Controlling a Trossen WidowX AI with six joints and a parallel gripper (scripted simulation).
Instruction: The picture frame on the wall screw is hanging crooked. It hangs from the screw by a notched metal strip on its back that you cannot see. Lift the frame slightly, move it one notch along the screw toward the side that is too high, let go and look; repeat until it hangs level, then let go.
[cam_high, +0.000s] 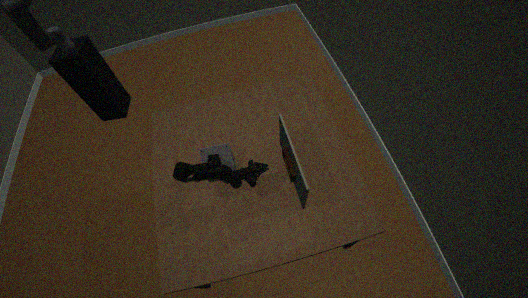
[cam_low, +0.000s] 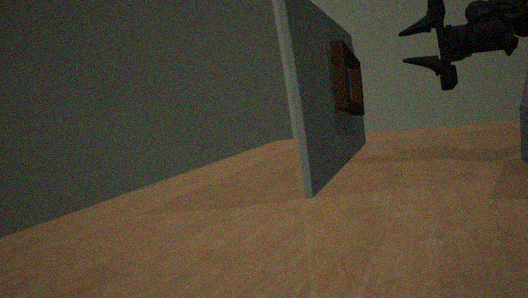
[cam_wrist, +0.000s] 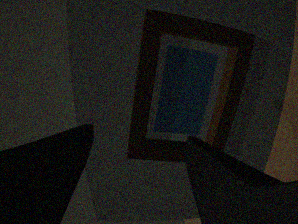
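Note:
The picture frame (cam_high: 288, 161) (cam_low: 340, 85) (cam_wrist: 145, 85), brown with a pale mat and blue picture, hangs on the grey upright panel (cam_high: 301, 196) (cam_low: 320, 125) (cam_wrist: 102, 65). In the wrist view, turned sideways with the floor to the right, its sides slant against the panel's edges, so it hangs crooked. The screw and notched strip are hidden. My gripper (cam_high: 267, 167) (cam_low: 402, 48) (cam_wrist: 140, 137) is open and empty, its fingers one above the other, short of the frame and apart from it. In the wrist view the right finger overlaps the frame's near corner.
The arm (cam_high: 210, 171) stands beside a light grey block (cam_high: 220, 151) in front of the panel. A large dark box (cam_high: 92, 80) is at the upper left of the top view. A thin dark bar (cam_high: 280, 264) crosses low in that view.

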